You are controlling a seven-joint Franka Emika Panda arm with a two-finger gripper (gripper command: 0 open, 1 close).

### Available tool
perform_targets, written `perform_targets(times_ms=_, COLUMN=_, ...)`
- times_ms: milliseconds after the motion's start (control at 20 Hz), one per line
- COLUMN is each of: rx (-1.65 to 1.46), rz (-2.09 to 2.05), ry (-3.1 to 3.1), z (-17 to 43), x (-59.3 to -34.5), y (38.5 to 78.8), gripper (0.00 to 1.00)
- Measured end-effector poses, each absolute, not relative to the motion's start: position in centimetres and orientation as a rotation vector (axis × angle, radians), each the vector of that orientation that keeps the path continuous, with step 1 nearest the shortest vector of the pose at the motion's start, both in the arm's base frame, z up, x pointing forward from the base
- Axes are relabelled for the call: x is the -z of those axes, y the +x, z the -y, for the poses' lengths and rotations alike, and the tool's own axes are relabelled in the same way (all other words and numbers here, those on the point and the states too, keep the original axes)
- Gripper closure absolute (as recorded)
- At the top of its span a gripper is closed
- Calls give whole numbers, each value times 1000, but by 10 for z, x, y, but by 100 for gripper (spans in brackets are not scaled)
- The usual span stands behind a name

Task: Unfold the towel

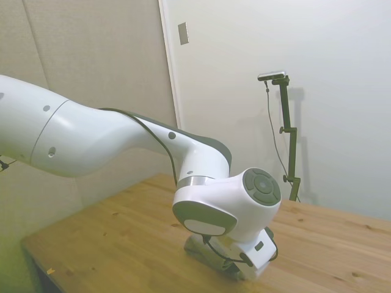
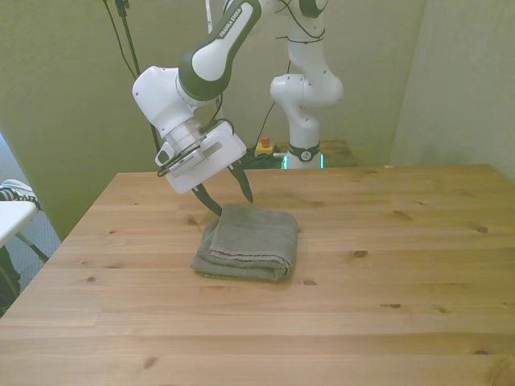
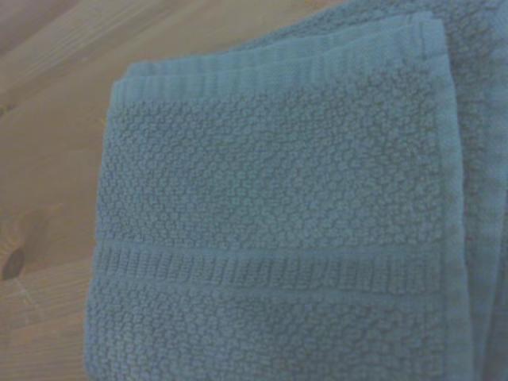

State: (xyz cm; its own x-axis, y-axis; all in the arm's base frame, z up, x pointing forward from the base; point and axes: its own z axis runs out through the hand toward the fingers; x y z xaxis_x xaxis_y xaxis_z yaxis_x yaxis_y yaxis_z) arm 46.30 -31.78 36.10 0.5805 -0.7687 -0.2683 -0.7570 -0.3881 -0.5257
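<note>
The grey-green towel [image 2: 248,242] lies folded in thick layers on the wooden table [image 2: 362,322], left of centre in the front view. My gripper [image 2: 228,201] hangs open and tilted just above the towel's far edge, one dark finger over its far left corner, the other over its far middle. Nothing is between the fingers. In the wrist view the towel [image 3: 278,230] fills most of the picture, its knobbly weave and a folded corner plain to see. In the side view the arm hides most of the towel [image 1: 204,253].
Bare wood surrounds the towel on all sides in the front view. The base of my white robot arm [image 2: 304,88] stands behind the table's far edge. Something white [image 2: 12,217] juts in at the front view's left edge.
</note>
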Motion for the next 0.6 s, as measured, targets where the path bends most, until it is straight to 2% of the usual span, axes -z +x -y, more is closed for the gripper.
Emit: perform_targets(times_ms=600, rx=20, rz=-1195, ry=-2187, z=314, x=-353, y=462, gripper=100)
